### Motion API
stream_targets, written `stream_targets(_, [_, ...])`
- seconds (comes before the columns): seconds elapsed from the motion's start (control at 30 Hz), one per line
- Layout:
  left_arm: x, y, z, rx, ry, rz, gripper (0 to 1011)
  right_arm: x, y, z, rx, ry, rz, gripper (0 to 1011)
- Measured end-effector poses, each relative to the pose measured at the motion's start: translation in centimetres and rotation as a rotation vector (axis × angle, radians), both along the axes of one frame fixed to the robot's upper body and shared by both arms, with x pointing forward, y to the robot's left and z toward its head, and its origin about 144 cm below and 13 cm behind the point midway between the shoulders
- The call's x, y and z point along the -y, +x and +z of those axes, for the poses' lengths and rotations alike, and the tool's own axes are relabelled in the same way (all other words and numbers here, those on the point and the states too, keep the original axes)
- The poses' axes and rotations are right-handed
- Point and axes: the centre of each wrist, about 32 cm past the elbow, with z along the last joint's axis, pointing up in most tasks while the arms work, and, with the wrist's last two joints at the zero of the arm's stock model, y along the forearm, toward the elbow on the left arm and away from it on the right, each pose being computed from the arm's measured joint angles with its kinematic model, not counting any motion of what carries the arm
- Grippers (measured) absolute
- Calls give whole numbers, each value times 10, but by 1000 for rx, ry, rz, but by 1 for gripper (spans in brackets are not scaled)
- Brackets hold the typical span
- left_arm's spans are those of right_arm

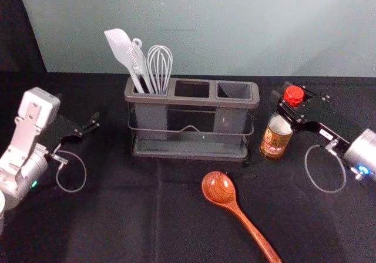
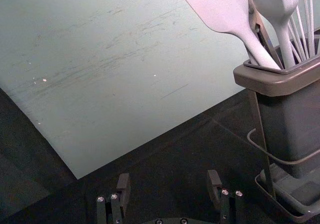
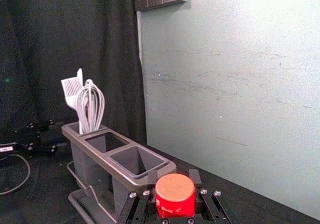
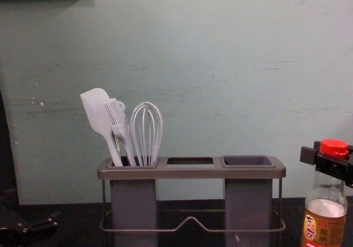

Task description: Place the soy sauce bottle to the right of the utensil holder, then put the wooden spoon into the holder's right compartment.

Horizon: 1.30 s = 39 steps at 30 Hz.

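The soy sauce bottle (image 1: 276,137), red-capped and leaning slightly in the head view, is just right of the utensil holder (image 1: 191,101). My right gripper (image 1: 288,109) is shut on its neck; in the right wrist view the gripper (image 3: 174,184) has a finger on either side of the red cap (image 3: 175,191). Whether the bottle's base touches the cloth, I cannot tell. The wooden spoon (image 1: 220,189) lies in front of the holder, handle toward the near right. My left gripper (image 1: 93,124) is left of the holder; its fingers stand wide apart in the left wrist view, gripper (image 2: 168,186) holding nothing.
A white spatula (image 4: 96,112), a brush (image 4: 118,125) and a whisk (image 4: 146,131) stand in the holder's left compartment. The middle and right compartments (image 1: 234,90) have nothing standing in them. A pale wall (image 1: 205,28) rises behind the black cloth (image 1: 117,216).
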Motion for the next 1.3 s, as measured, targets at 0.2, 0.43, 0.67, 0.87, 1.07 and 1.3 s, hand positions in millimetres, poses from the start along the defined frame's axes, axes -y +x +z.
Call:
stream_targets(0.2, [0, 0, 0, 0, 0, 0, 1005, -3, 7, -7, -8, 25, -18, 382])
stream_targets(0.43, [0, 0, 0, 0, 0, 0, 1005, -6, 14, -13, -16, 46, -33, 382])
stream_targets(0.67, [0, 0, 0, 0, 0, 0, 1005, -10, 21, -16, -23, 58, -43, 382])
stream_targets(0.87, [0, 0, 0, 0, 0, 0, 1005, -14, 26, -19, -28, 68, -48, 432])
stream_targets(1.07, [0, 0, 0, 0, 0, 0, 1005, -16, 27, -19, -31, 79, -50, 634])
stream_targets(1.3, [0, 0, 0, 0, 0, 0, 1005, -17, 20, -7, 7, 87, -62, 843])
